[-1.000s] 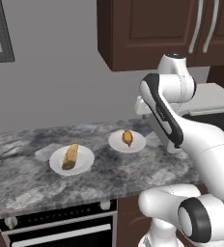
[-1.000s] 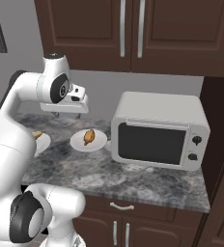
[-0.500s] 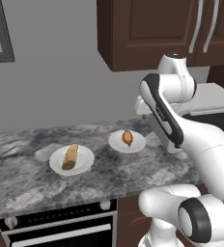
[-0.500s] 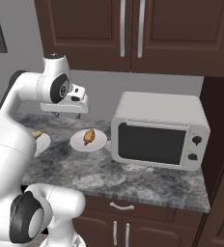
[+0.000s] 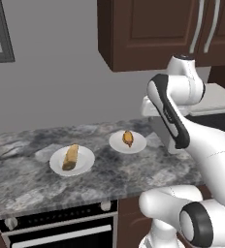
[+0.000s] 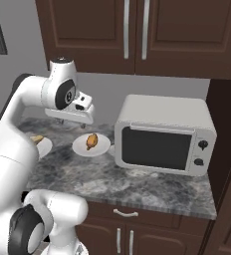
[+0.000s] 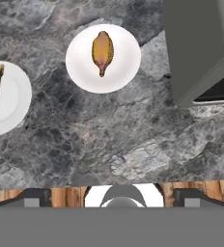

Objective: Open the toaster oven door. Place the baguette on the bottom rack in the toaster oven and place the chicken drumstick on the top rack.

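Toaster oven door [image 6: 160, 148] is shut, on the tabletop [image 6: 137, 184] at right. Baguette [image 5: 71, 157] and chicken drumstick [image 7: 102, 51] wait on separate plates. Tool [image 6: 72, 123] hovers above, jaws spread, empty.

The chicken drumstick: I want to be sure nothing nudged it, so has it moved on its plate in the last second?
No. The chicken drumstick lies on its white plate, left of the toaster oven, as before.
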